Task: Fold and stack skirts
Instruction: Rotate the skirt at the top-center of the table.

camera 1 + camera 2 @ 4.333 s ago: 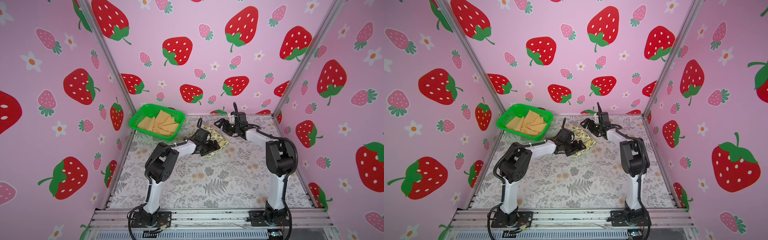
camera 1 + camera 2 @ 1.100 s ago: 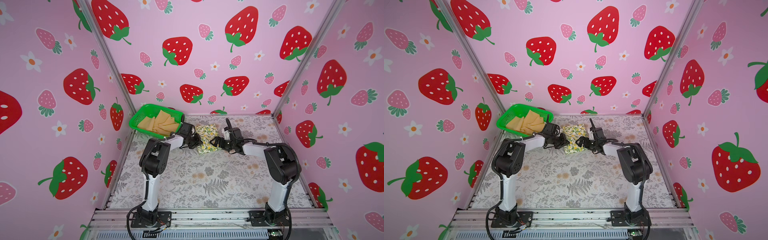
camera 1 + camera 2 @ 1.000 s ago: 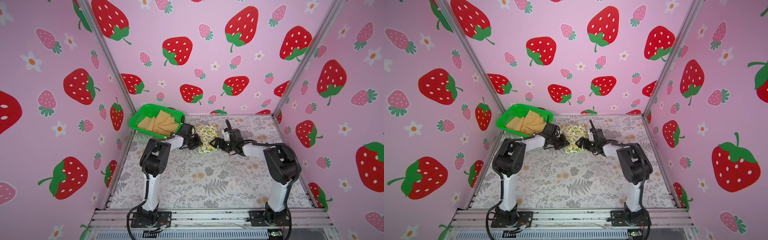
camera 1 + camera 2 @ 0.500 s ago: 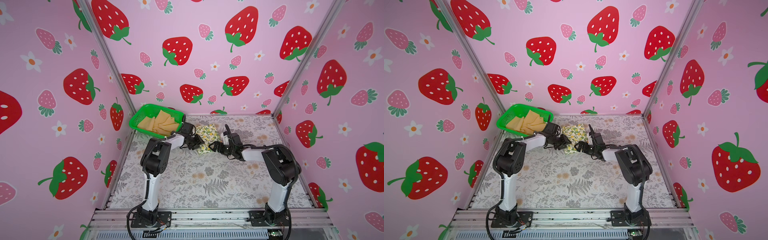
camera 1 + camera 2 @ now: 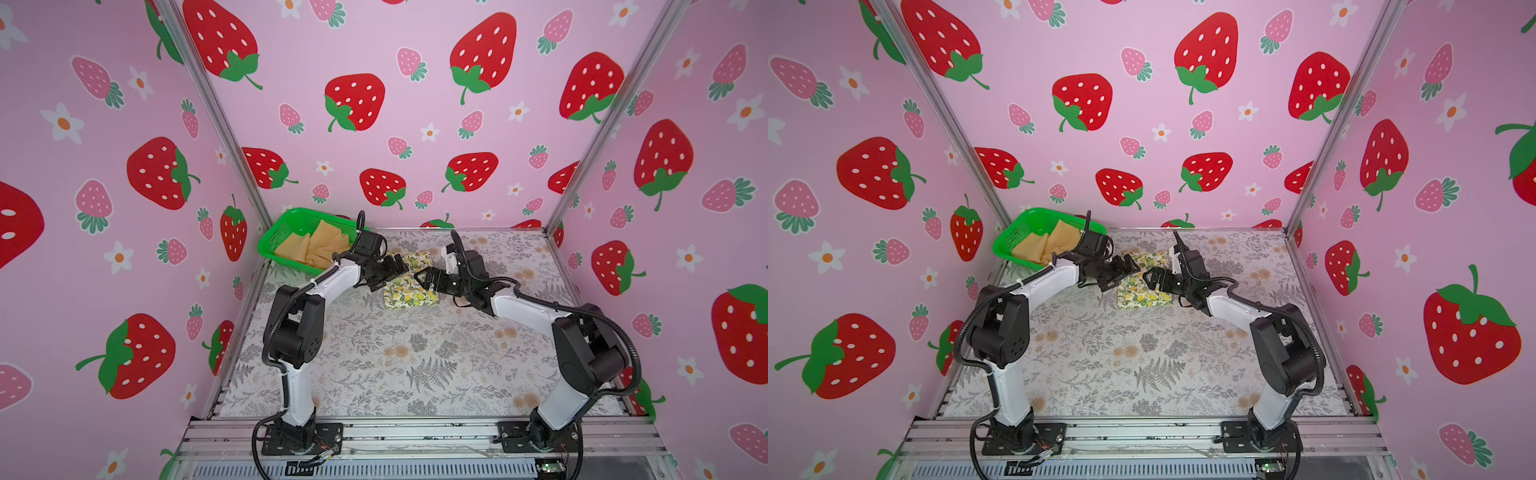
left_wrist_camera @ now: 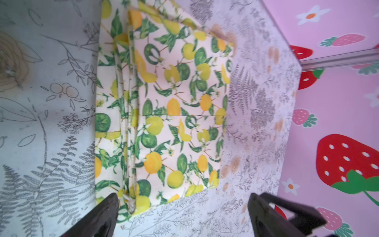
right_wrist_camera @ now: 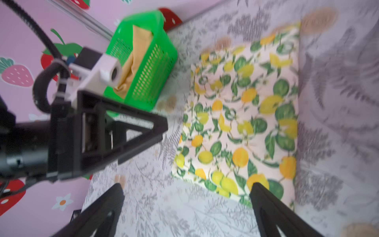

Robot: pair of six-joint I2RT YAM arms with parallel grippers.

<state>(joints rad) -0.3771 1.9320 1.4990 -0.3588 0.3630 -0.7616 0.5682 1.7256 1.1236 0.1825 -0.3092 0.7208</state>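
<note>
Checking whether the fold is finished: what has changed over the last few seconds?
The left gripper, open, rose over the folded lemon skirt and moved slightly toward the green basket. The right gripper, open, moved from behind the skirt to its right side. The mustard skirt stays in the basket.

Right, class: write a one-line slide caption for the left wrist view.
Open left gripper poised at one edge of the folded lemon-print skirt on the floral tabletop.

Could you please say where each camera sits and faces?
Top views: high over the bases, looking down at the table; left arm and right arm show.
Left wrist: on left arm, facing lemon skirt; left tool tips show.
Right wrist: on right arm, facing lemon skirt and green basket; right tool, left tool show.
Shared: all show the lemon skirt.
</note>
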